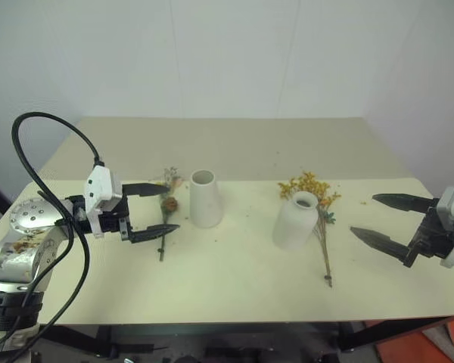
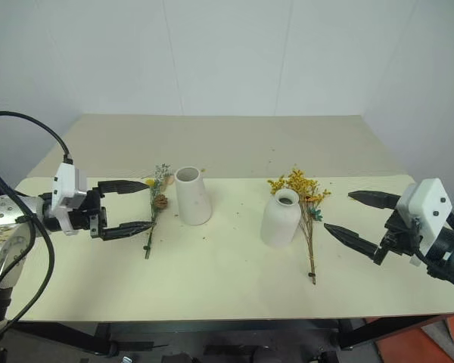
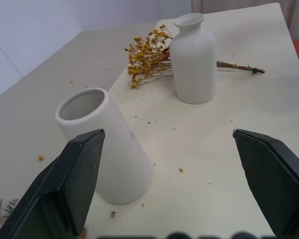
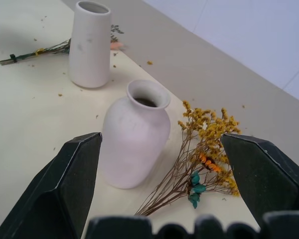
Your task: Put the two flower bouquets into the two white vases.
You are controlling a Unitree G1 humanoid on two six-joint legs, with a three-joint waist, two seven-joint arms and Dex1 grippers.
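Landmark: cone vase (image 1: 205, 198), standing upright on the pale worktop (image 1: 234, 283), wide mouth up, nothing in it.

L claw (image 1: 157, 209) hangs to the left of the cone vase, level w/ it, fingers spread wide apart and empty. Upper finger reaches toward the head of the slim bouquet, lower finger toward its stem; contact can't be told.

Slim bouquet (image 1: 166, 208) lies flat on the worktop just left of the cone vase, betw. vase and L claw. Pine cone and grey-green sprigs at the far end, stem tip toward the near edge. Not in any vase.

Bottle vase (image 1: 295, 221) stands upright to the right of the cone vase, a bit nearer the front edge, well apart from it. Narrow neck, mouth empty.

Yellow bouquet (image 1: 318, 215) lies flat further right of the cone vase, just beside the bottle vase on its right; blossoms fan out behind and beside the neck, thin stems run toward the near edge. A few teal and orange bits sit among the stems in the R wrist view. Touching the bottle vase or not: can't tell.

R claw (image 1: 378, 219) is furthest right of the cone vase, past the yellow bouquet and apart from it, fingers wide apart, holding nothing, tips aimed toward the bottle vase.

Small dried crumbs dot the worktop around the cone vase.
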